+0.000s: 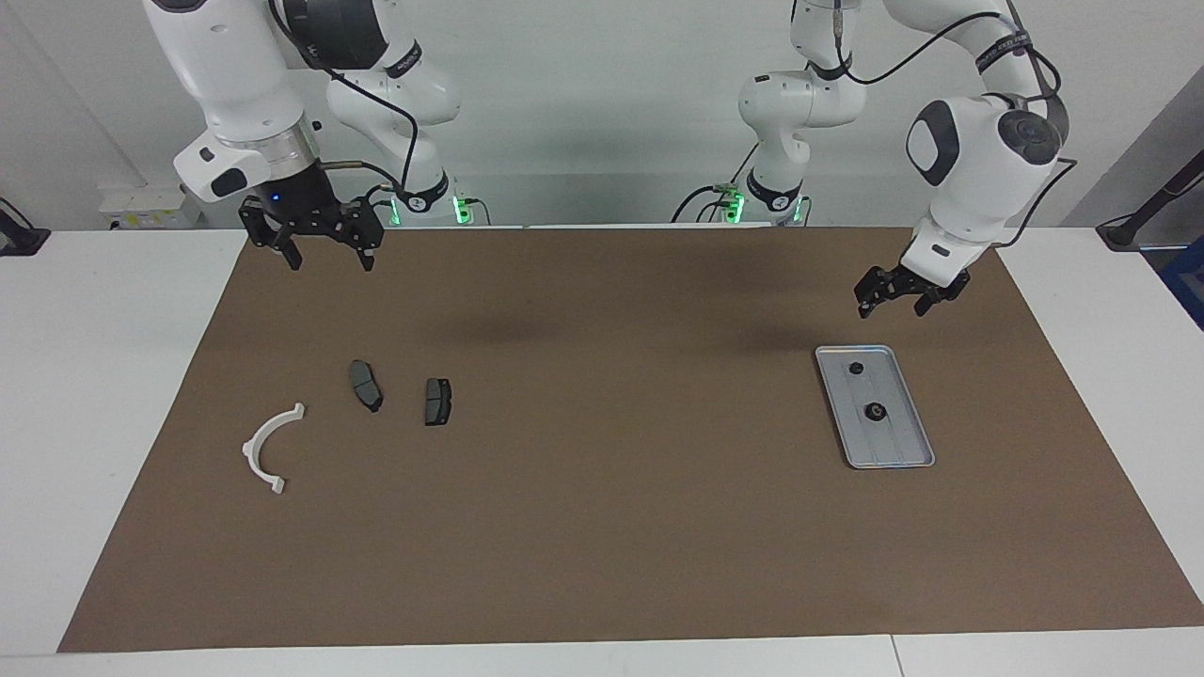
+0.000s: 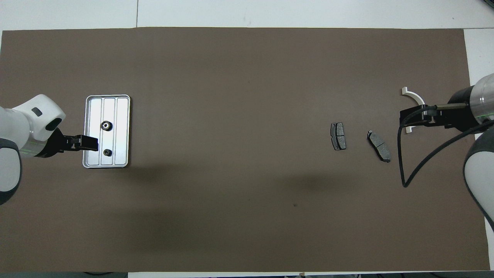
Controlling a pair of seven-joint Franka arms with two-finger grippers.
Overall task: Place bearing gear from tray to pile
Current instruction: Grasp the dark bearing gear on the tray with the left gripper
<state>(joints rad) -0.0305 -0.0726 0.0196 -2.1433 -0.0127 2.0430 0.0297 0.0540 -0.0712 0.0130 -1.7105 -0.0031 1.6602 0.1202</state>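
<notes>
The silver ribbed tray lies on the brown mat toward the left arm's end, also in the overhead view. It holds two small dark round parts: a larger toothed bearing gear and a smaller one nearer to the robots. My left gripper is open and empty, in the air over the tray's rim by the smaller part. The pile is a white half-ring bracket and two dark brake pads. My right gripper waits open, raised.
The brown mat covers most of the white table. In the overhead view the right gripper covers part of the bracket; the pads lie beside it.
</notes>
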